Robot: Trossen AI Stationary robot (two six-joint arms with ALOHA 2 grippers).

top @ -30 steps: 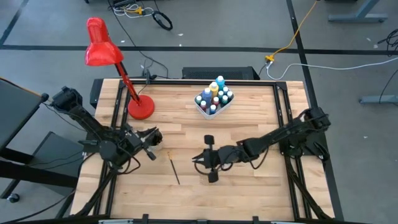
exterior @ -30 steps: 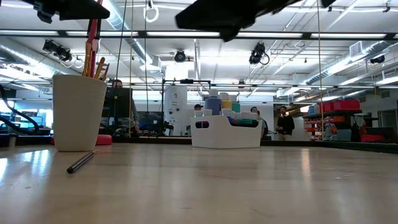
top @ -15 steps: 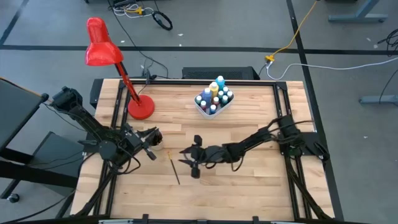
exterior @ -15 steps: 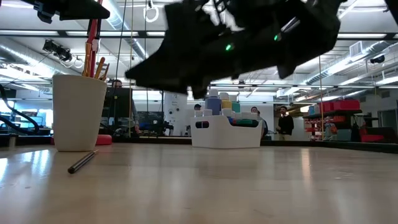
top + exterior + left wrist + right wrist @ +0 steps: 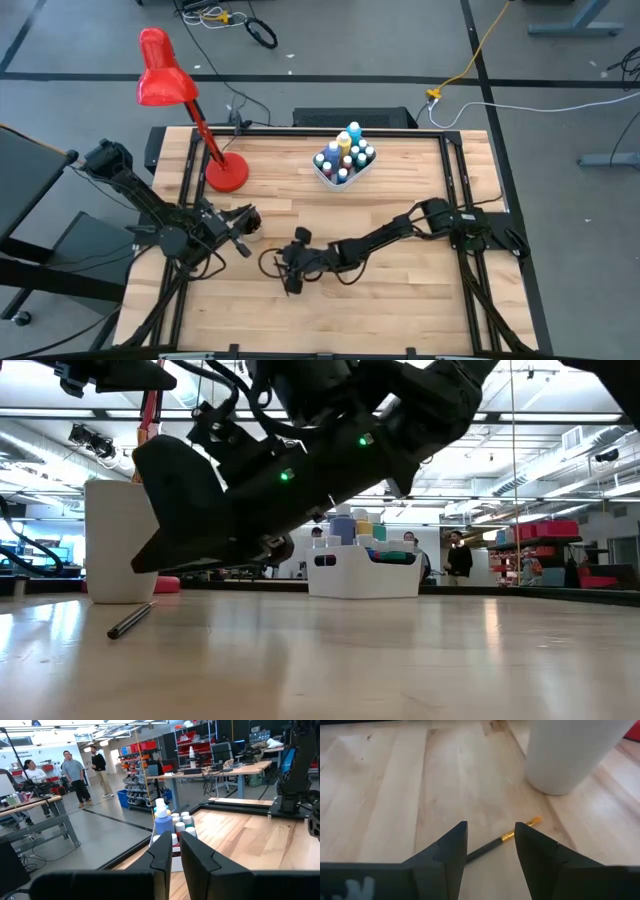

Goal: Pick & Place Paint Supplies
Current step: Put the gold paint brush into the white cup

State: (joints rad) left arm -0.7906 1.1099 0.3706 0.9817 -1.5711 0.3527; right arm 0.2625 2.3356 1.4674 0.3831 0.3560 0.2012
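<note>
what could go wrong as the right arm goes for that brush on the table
1. The paintbrush lies flat on the wood, angled across the gap of the open right gripper, so the jaws may close on the table or flick the brush away.
2. The beige cup stands close beyond the brush; pushing further forward could knock it over.
3. The left gripper, jaws nearly shut, hovers by that cup, so the arms could crowd each other.

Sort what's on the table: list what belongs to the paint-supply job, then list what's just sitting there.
Part of the job:
- paintbrush lying loose on the table, between the fingers of the open right gripper
- paint bottles standing in the white tray
- brushes upright in the beige cup

Just lying about:
- red desk lamp
- left gripper, idle near the cup
</note>
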